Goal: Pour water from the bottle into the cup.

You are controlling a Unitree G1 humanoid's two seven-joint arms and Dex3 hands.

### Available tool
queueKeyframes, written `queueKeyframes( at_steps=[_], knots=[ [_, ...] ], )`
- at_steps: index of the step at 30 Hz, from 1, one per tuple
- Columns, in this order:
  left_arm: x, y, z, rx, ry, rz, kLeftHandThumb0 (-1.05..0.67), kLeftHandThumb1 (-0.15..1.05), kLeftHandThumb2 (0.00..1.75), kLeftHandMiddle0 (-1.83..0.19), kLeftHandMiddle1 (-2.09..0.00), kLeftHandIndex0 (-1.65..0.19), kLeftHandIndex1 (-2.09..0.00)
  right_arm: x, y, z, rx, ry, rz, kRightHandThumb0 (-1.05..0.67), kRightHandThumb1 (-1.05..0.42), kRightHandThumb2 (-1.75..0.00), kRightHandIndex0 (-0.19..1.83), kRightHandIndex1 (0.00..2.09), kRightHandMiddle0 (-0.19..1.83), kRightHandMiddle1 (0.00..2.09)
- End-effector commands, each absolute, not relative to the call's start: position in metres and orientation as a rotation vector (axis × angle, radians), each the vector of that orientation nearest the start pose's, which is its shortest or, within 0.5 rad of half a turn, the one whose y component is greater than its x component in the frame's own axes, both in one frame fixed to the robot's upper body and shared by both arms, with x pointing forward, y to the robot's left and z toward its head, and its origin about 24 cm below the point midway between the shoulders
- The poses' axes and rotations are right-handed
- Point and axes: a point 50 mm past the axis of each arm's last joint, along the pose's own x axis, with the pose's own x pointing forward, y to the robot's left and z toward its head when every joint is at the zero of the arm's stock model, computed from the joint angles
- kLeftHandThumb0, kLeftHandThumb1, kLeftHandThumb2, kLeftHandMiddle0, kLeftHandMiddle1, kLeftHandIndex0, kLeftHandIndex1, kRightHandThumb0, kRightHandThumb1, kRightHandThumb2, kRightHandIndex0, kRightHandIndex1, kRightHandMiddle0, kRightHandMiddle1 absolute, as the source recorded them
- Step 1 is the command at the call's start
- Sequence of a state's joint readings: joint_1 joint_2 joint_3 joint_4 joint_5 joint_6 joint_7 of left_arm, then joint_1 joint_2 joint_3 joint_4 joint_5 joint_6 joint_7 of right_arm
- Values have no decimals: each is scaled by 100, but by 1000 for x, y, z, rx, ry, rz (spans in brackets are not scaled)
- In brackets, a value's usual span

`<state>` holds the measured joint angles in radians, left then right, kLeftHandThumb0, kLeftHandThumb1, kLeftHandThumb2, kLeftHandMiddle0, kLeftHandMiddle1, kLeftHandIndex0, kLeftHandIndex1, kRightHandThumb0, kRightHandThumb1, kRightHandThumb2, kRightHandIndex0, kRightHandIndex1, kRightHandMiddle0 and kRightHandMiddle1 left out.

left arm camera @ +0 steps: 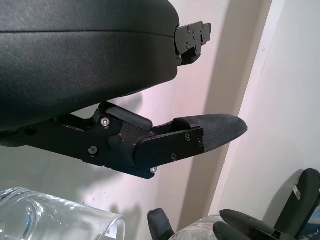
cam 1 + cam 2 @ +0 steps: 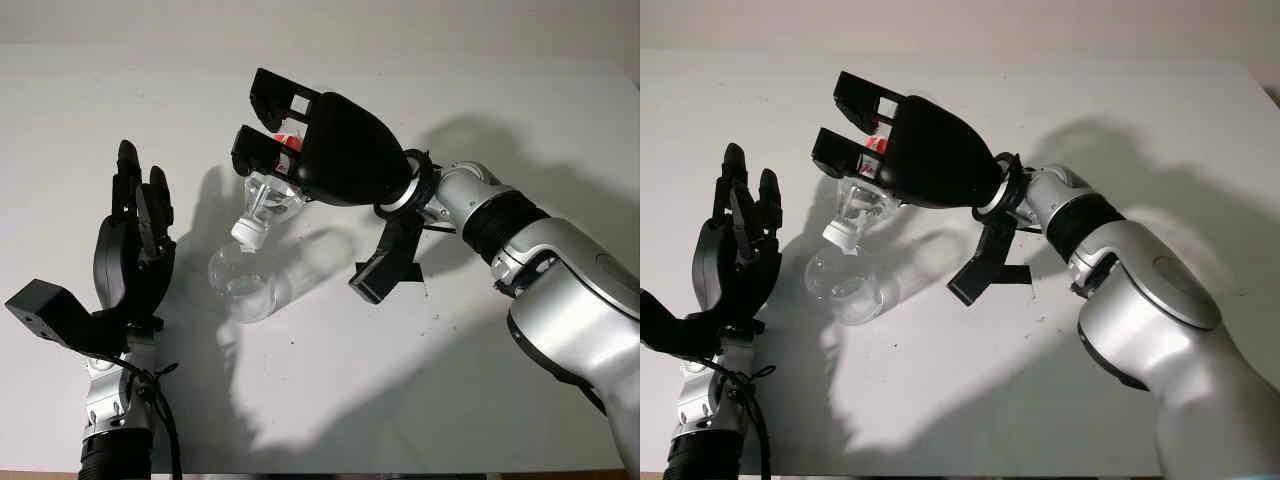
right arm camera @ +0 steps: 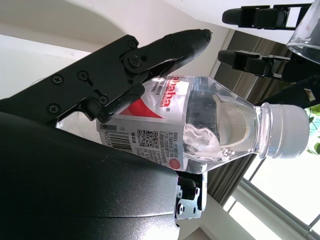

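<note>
Right hand (image 2: pixel 300 140): raised above the table's middle, fingers wrapped round the bottle, back of the hand turned up toward the head camera.
Grip: in the right wrist view the black fingers (image 3: pixel 150 55) cross the label side of the bottle while the palm shell backs the other side; the hold sits on the body, the neck left free.
Bottle (image 3: pixel 200 125): clear plastic with a red and white label and a barcode, white cap (image 2: pixel 246 233) on; tipped steeply, cap end pointing down and toward the left hand.
Bottle mouth vs cup: the cap hangs just over the rim of the cup; cannot tell whether the two touch.
Water: some liquid shows pooled against the bottle's shoulder in the right wrist view.
Cup (image 2: pixel 240 285): clear glass, standing on the table just beneath the bottle, between the two hands and nearer the left one.
Left hand (image 2: pixel 135 235): open, holding nothing, upright at the left of the table, just beside the cup, fingers pointing away from the robot.
Table (image 2: pixel 320 400): plain white surface, carrying dark shadows of both arms.
</note>
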<state>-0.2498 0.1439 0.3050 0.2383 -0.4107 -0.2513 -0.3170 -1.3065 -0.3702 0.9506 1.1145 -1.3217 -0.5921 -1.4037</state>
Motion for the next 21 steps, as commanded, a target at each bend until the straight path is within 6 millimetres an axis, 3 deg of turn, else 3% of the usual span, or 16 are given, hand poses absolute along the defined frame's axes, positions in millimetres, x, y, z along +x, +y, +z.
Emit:
queueKeyframes(
  at_steps=[1, 2, 5, 8, 18, 21],
  knots=[
    [283, 228, 77, -269, -332, -12, -69, 105, 60, 19, 0, 19, 0, 361, -60, 211, -1349, -1843, 219, -47, -105, -19, 118, 209, 47, 197],
    [283, 228, 77, -270, -330, -13, -69, 105, 60, 19, 0, 19, 0, 362, -61, 211, -1345, -1817, 202, -47, -105, -20, 118, 209, 50, 201],
    [282, 228, 77, -262, -328, -13, -69, 105, 60, 19, 0, 19, 0, 365, -68, 212, -1286, -1668, 173, -50, -105, -33, 122, 209, 91, 209],
    [280, 228, 76, -257, -328, -15, -69, 105, 62, 19, 0, 19, 0, 366, -77, 212, -1159, -1492, 164, -46, -105, -33, 117, 209, 102, 209],
    [280, 231, 76, -255, -318, -15, -70, 105, 60, 19, 0, 19, 0, 380, -106, 207, -620, -861, 224, -36, -105, -41, 123, 209, 100, 209],
    [280, 231, 77, -253, -318, -21, -70, 105, 61, 19, 0, 19, 0, 383, -118, 206, -545, -737, 230, -38, -105, -43, 123, 209, 100, 209]
  ],
)
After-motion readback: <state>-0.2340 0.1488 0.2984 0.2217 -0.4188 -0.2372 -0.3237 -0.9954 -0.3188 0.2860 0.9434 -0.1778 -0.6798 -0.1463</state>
